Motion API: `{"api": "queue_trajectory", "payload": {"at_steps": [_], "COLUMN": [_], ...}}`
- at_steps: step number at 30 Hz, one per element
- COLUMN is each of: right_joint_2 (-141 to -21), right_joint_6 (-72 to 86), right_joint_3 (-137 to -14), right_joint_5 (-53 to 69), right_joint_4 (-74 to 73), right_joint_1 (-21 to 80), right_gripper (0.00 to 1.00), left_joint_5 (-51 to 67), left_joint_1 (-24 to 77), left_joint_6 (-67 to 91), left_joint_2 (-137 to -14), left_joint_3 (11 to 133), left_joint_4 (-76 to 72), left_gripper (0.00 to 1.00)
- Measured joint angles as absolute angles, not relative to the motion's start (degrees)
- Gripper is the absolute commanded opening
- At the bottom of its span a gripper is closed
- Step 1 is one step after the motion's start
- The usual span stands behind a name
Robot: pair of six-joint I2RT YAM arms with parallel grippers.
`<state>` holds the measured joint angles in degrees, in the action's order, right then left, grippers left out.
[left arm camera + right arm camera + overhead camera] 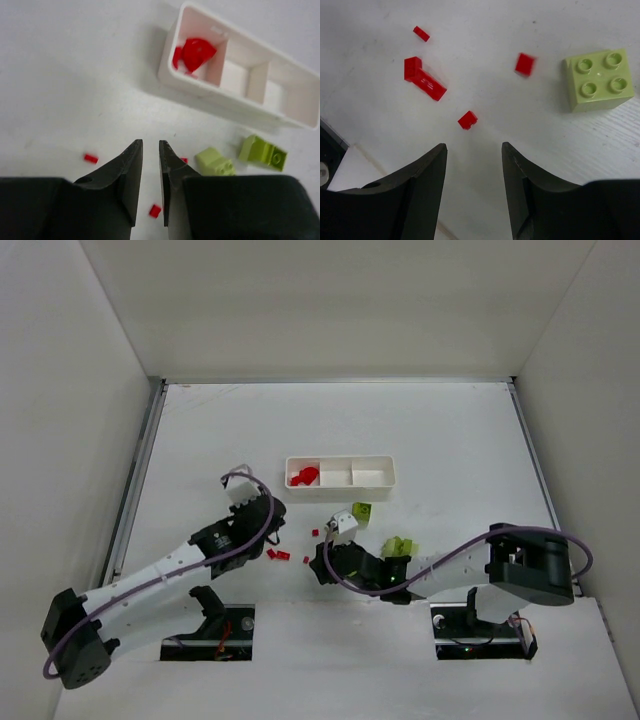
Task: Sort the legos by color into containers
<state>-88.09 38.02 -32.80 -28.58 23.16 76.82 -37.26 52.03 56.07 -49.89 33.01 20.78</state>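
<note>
Left jaws: the left gripper point(150, 147) is hovering over the table point(450, 430), its jaws drawn almost together with only a thin slit between them, grasping nothing.
Right jaws: the right gripper point(474, 147) is hanging low over the table, its jaws about half open, holding nothing.
Tray: the white tray point(240, 107) is lying beyond both grippers, its three compartments running side by side.
Sorted reds: a pile of red legos point(195, 52) is sitting in the tray's left end compartment; the other two compartments are showing only white in the top view.
Loose reds: a small red piece point(467, 120) is lying just ahead of the right jaws' gap, with an L-shaped red piece point(424, 80) and two more red bits point(524, 64) lying further out on the table.
Yellow-greens: a square four-stud yellow-green brick point(600, 80) is resting flat on the table to the side of the right jaws; in the left wrist view two yellow-green bricks point(215, 162) are lying near the tray's front wall, outside it.
Arms: both arms are reaching inward toward the scattered pieces between them.
</note>
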Motion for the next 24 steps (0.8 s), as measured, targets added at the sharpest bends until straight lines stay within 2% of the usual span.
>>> {"api": "queue_trajectory", "payload": {"at_steps": [5,7,9,11,16,24], "right_joint_2": [-88.18,-88.18,-88.18,-88.18,-89.17,-97.25], "right_joint_6": [38.63,38.85,39.07,39.38,38.37,34.28], "right_joint_3": [-32.77,-32.77,-32.77,-32.69,-33.04,-38.83], "right_joint_5": [-28.99,-29.71,-30.76,-31.59,-31.66,-30.39], "right_joint_4": [22.92,22.7,22.17,21.69,21.17,21.47], "right_joint_1": [78.11,78.26,78.3,78.37,78.37,78.28], "right_gripper": [0.54,0.54,0.48,0.46,0.52,0.51], "left_joint_5": [-31.48,-29.67,-28.38,-27.88,-27.92,-28.51], "left_joint_1": [42.63,41.63,42.06,43.22,44.93,44.91], "left_joint_6": [47.79,46.06,44.84,43.86,43.27,43.77], "left_joint_2": [-61.1,-64.97,-67.24,-68.38,-67.29,-59.24], "left_joint_3": [39.66,41.23,41.8,41.76,39.55,34.06], "left_joint_4": [8.27,5.08,3.44,2.74,1.83,2.66], "left_gripper": [0.17,0.17,0.17,0.18,0.21,0.27]}}
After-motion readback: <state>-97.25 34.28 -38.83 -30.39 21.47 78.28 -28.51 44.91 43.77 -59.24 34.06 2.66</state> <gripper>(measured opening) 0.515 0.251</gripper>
